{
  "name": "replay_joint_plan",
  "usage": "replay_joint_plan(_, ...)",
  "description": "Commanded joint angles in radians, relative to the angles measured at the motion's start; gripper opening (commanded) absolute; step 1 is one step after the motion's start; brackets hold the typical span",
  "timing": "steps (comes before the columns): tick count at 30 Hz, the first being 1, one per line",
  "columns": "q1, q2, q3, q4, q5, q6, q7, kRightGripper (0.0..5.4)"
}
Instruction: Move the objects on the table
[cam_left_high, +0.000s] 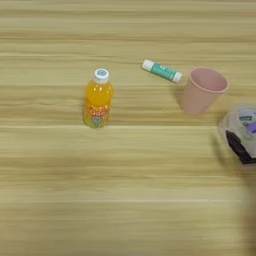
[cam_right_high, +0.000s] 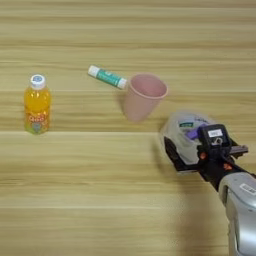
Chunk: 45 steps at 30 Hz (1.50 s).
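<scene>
At the right-hand edge of the wide, light wooden bench (cam_right_high: 100, 190), the robot's right claw (cam_right_high: 200, 152) sits at the clear tape roll with the purple core (cam_right_high: 186, 131), one black finger (cam_right_high: 175, 155) along the roll's near-left side and the claw body over its right side. The fingers appear spread around the roll, though whether the roll is lifted or rests on the wood cannot be told. The silver forearm (cam_right_high: 242, 215) enters from the lower right corner.

The roll lies directly at the claw, so the relation that matters is what stands around it: the pink paper cup (cam_right_high: 142, 97) is just beyond and to the left, upright with its mouth tipped toward the camera, near the roll but apart from it. The cup looks empty; nothing shows inside it. Just behind the cup's left rim lies the white-and-teal glue stick (cam_right_high: 107, 77) on its side, its long axis slanting from upper left down to the right, its lower end close to the cup. Well apart, far to the left, the small orange juice bottle with the white cap (cam_right_high: 37, 104) stands upright, capped and full of juice.

Any carry leftward would likely have to clear the cup first.
</scene>
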Motion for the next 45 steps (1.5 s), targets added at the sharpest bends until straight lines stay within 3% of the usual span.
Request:
replay_joint_plan(1,-0.063,-0.082,0.011,-0.014,-0.016,-0.022,0.013,5.36)
replay_joint_plan(25,-0.188,-0.186,0.079,0.197,-0.020,0.019,0.169,5.36)
replay_joint_plan(32,-0.226,-0.233,0.148,0.224,-0.040,0.048,0.223,5.36)
replay_joint_plan(45,-0.256,-0.274,0.214,0.241,-0.083,0.070,0.265,4.02)
